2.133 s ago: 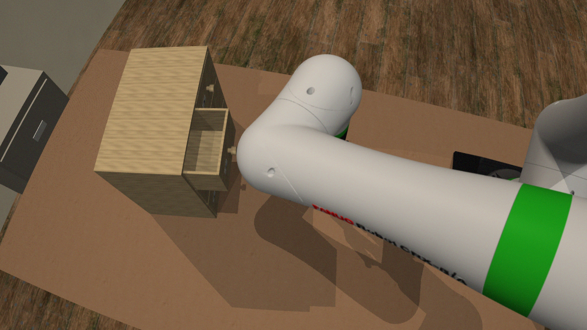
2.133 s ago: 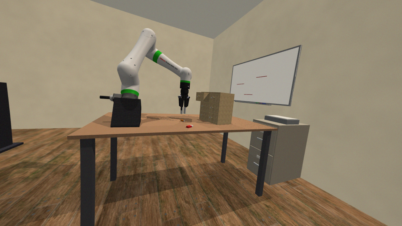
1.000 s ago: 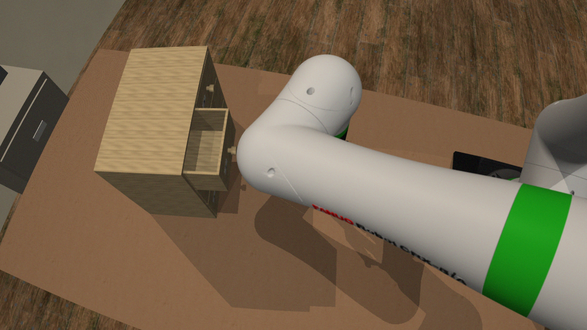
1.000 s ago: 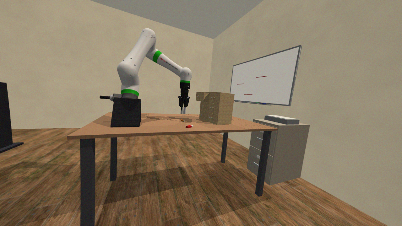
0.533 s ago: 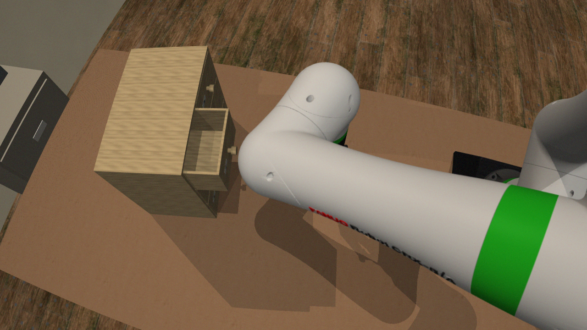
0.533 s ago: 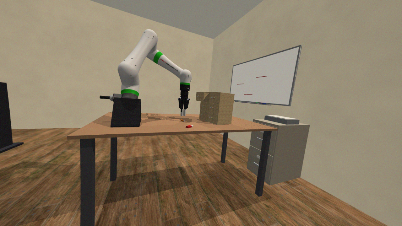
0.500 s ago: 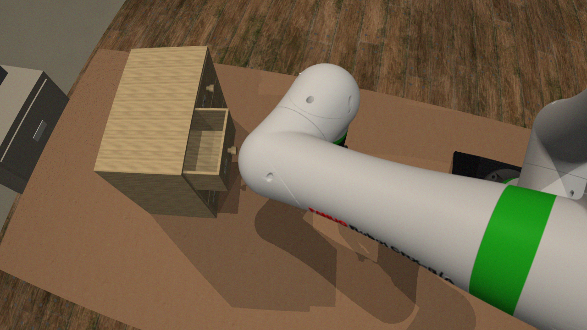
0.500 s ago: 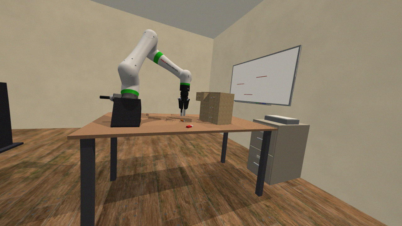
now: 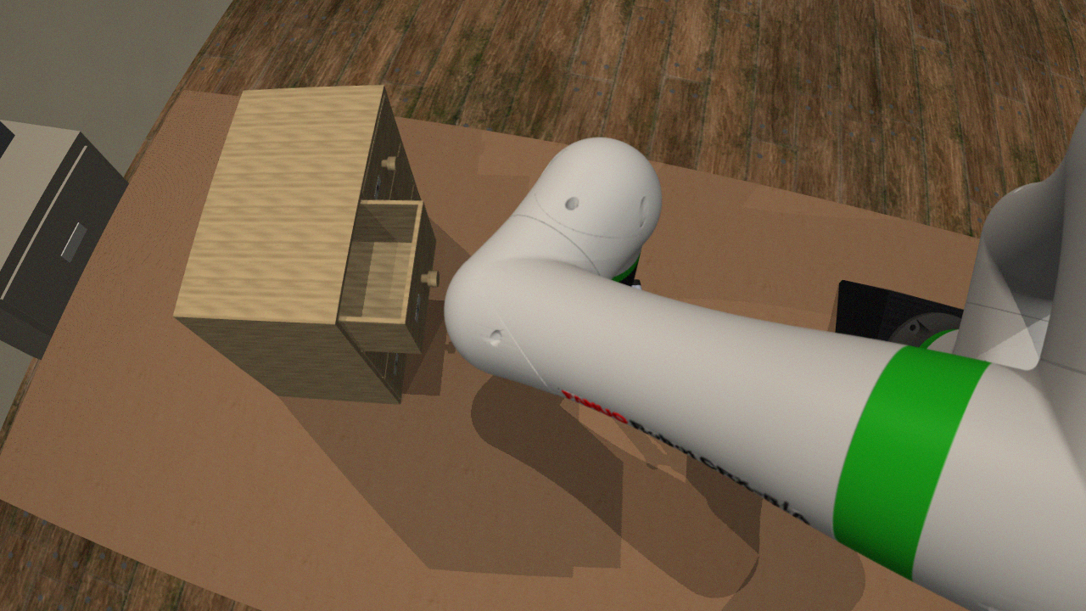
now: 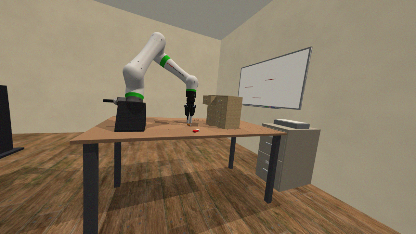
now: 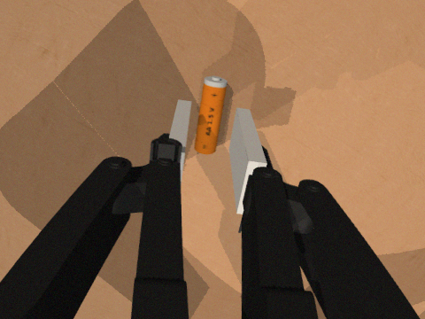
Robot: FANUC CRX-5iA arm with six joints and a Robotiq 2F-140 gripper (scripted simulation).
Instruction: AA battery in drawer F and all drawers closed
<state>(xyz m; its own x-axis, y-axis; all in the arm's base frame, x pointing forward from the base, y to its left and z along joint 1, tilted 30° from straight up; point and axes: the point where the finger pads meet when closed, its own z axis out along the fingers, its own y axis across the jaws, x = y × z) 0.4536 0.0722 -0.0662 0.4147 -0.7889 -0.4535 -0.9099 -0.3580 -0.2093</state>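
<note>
The AA battery point(image 11: 211, 116) is orange with a pale cap and lies flat on the table point(image 10: 162, 134), in the middle stretch of the worktop between the arm's black pedestal point(image 10: 130, 117) and the small chest point(image 9: 282, 227). The gripper point(image 11: 214, 135) points straight down over it. Its two pale fingertips stand on either side of the battery's near end with a narrow gap on each flank, so the fingers are partly spread around the battery and pinch nothing. In the exterior view the tips reach almost to the table surface at the battery; whether they touch the wood cannot be told.

Toward the worktop's front edge, near the battery but apart from it, lies a small red and white object point(image 10: 196, 130).

The chest stands near the right-hand end of the worktop as the exterior view shows it, its front facing the arm. One drawer point(image 9: 382, 266) in its top row is pulled out, its light interior open to the top view, its knob point(image 9: 430, 277) pointing at the arm's elbow. The other drawers look pushed in.
</note>
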